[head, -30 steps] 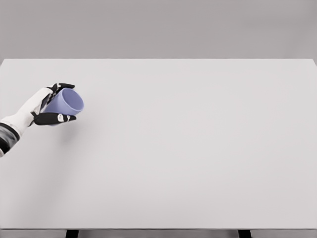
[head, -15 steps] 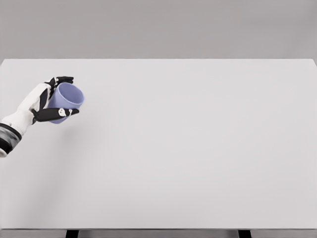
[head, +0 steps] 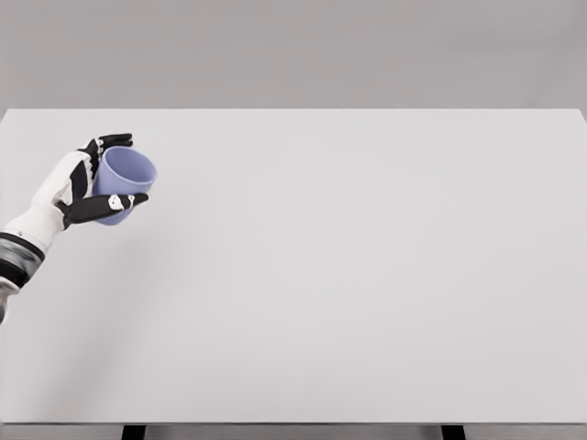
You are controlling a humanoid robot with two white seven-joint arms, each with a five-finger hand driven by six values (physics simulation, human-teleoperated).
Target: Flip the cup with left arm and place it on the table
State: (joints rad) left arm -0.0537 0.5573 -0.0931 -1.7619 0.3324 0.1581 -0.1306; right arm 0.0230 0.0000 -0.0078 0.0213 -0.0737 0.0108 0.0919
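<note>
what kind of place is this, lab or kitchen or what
Most likely a bare simulated test scene, not a kitchen. A plain white table stands before a featureless grey backdrop, and the only prop is a blue cup, tilted, held in the left hand.

A wide, pale grey table [head: 348, 275] fills the view, backed by a plain grey wall [head: 293, 50] under soft, even light.

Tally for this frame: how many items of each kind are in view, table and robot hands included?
Cup, lavender-blue, held tilted in the hand: 1
Left hand: 1
Table, white: 1
Total: 3
</note>
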